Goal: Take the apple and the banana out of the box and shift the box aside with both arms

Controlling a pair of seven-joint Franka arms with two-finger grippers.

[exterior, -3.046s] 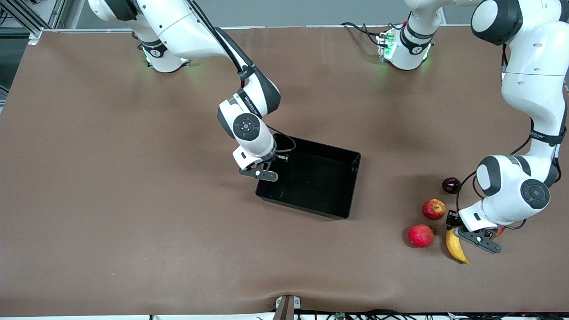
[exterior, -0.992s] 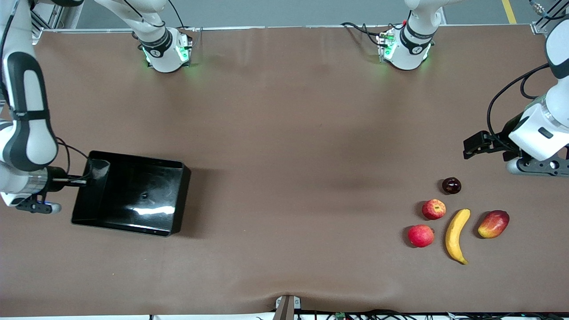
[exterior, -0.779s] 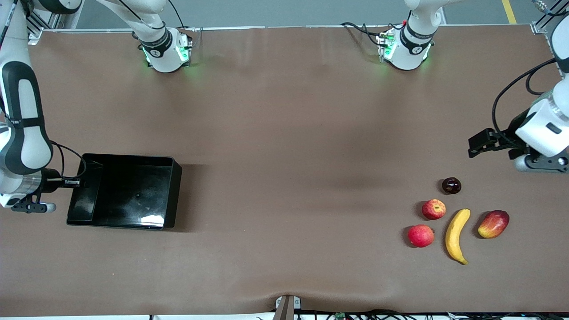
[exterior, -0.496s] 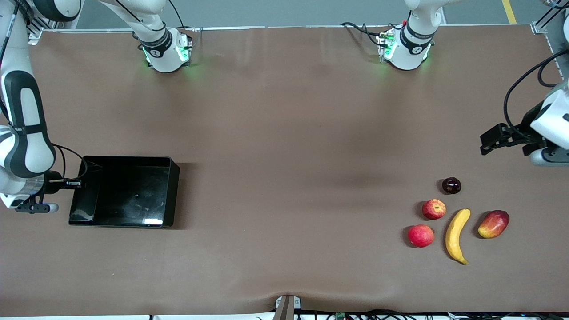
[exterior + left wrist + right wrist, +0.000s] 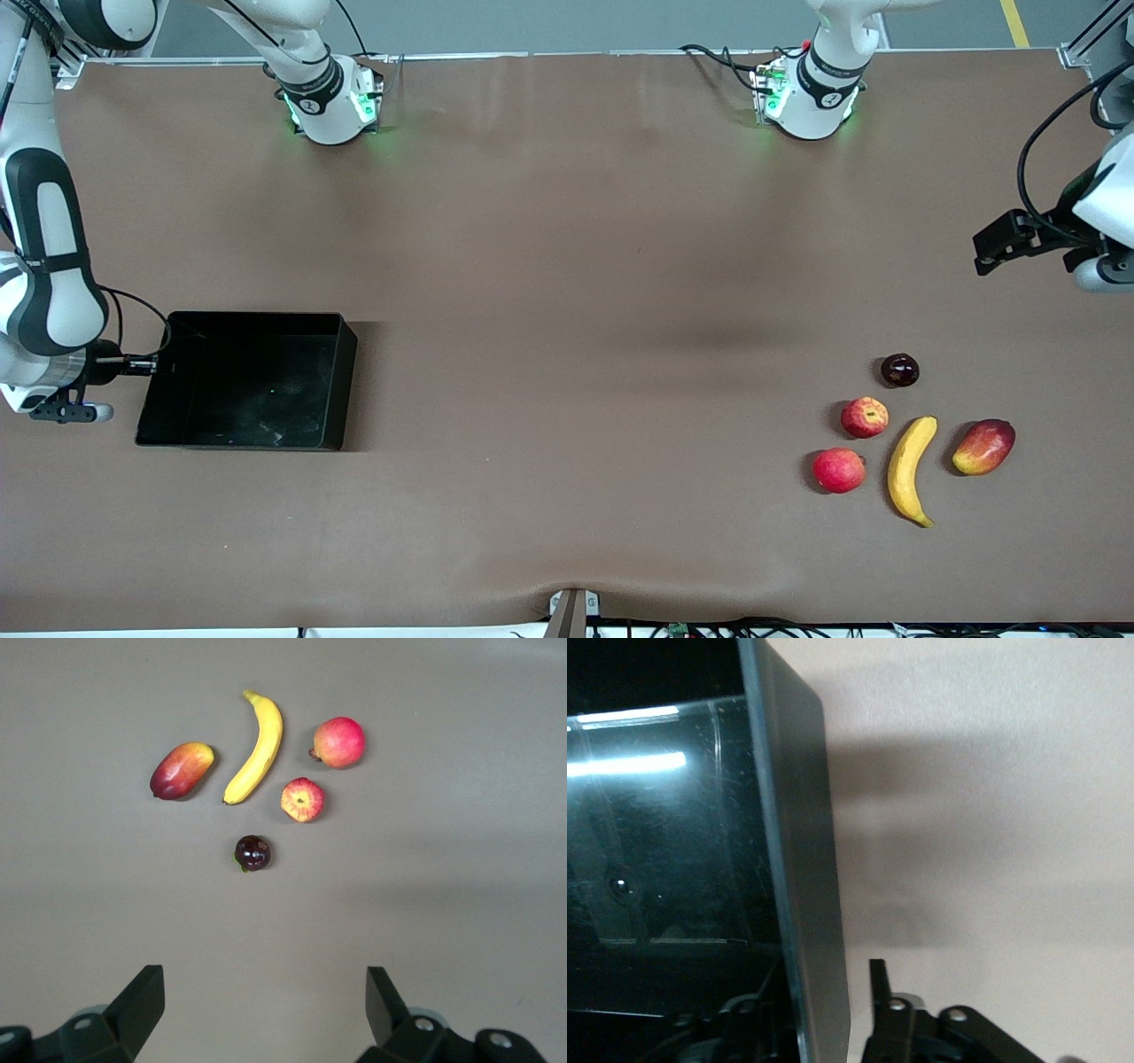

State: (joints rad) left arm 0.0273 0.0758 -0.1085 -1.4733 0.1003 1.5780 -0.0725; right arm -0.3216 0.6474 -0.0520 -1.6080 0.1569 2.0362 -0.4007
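The black box (image 5: 244,379) sits flat at the right arm's end of the table, so the right gripper (image 5: 833,1014), its fingers loose around the wall, should open wide and lift straight off, while the left gripper (image 5: 266,1010) waits open above the apple (image 5: 865,416) and banana (image 5: 910,470).

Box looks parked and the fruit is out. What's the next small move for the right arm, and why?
Probably lift the right gripper clear of the box. Its fingers straddle the wall, apparently loosened; the box sits flat at the right arm's end, with the apple and banana on the table.
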